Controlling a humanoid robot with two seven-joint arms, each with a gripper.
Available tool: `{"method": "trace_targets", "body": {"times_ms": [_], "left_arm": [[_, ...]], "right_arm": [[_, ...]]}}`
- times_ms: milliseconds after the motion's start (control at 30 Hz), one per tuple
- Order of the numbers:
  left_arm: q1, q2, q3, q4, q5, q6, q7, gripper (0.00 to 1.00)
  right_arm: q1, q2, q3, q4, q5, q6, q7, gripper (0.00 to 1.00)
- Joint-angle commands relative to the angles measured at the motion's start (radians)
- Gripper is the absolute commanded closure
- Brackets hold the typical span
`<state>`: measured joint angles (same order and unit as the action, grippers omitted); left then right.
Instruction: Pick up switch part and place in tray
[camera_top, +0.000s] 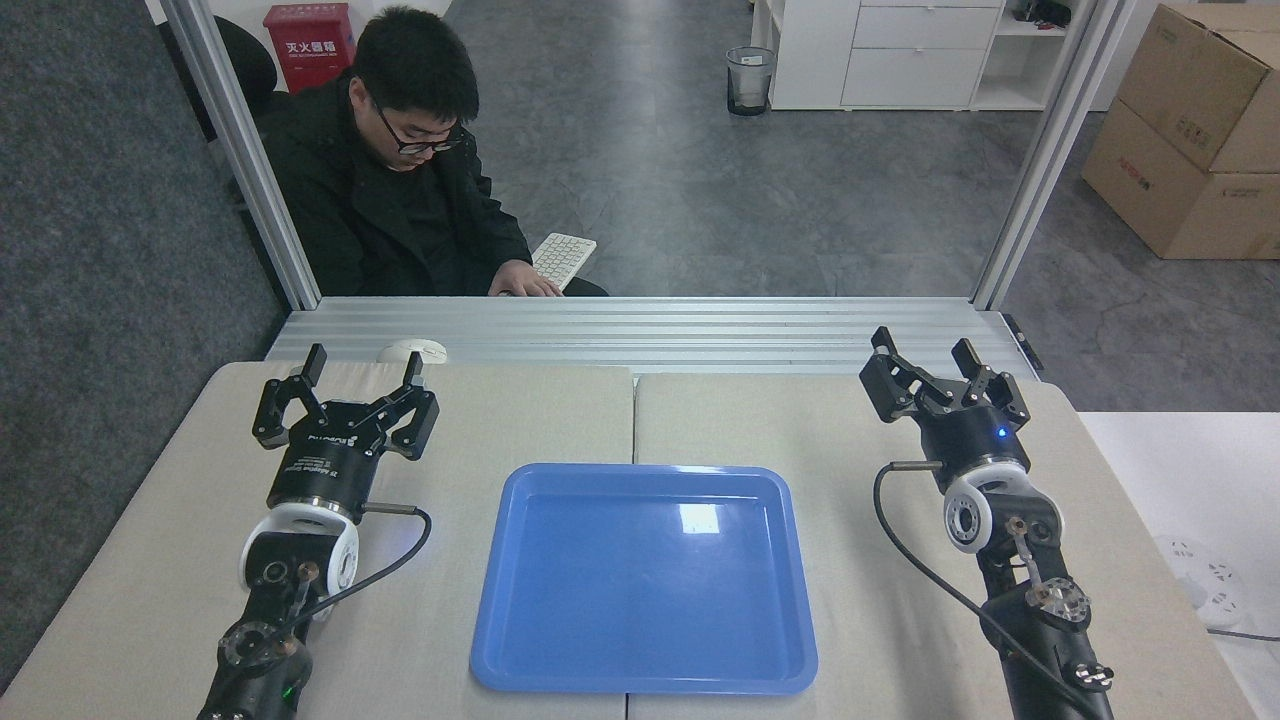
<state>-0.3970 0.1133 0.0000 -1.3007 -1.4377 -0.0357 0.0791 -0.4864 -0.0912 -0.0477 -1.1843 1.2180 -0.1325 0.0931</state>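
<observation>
Centred on the bench (560, 420), the blue tray (644, 578) holds nothing; no switch part shows. Left gripper (362, 370) and right gripper (925, 352) flank it well apart, jaws spread wide, holding nothing.

The large shallow glossy blue plastic tray (644, 580) carries a pale white glare patch and lies on a plain beige cloth-covered table (820, 430) split by a thin seam. Left and right of the tray, the black metal left gripper (361, 366) and black metal right gripper (925, 348) sit on black arms with white round joints, the right one showing a small blue light. Beyond the tray, a person in a black jacket (380, 205) sits by a white keyboard (562, 257) and a red box with white characters (305, 38).
</observation>
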Motion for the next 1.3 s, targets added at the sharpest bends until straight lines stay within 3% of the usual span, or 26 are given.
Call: {"method": "trace_targets", "body": {"times_ms": [0, 933, 1267], "left_arm": [[0.000, -0.003, -0.026, -0.002, -0.001, -0.001, 0.001, 0.00], [0.017, -0.006, -0.025, 0.000, 0.003, -0.003, 0.008, 0.00], [0.070, 0.006, 0.002, 0.029, 0.003, -0.004, 0.016, 0.00]], "right_arm": [[0.000, 0.001, 0.000, 0.000, 0.000, -0.001, 0.001, 0.00], [-0.001, 0.001, 0.002, 0.000, 0.000, 0.001, -0.001, 0.00], [0.000, 0.001, 0.002, 0.000, 0.000, 0.001, -0.001, 0.00]]}}
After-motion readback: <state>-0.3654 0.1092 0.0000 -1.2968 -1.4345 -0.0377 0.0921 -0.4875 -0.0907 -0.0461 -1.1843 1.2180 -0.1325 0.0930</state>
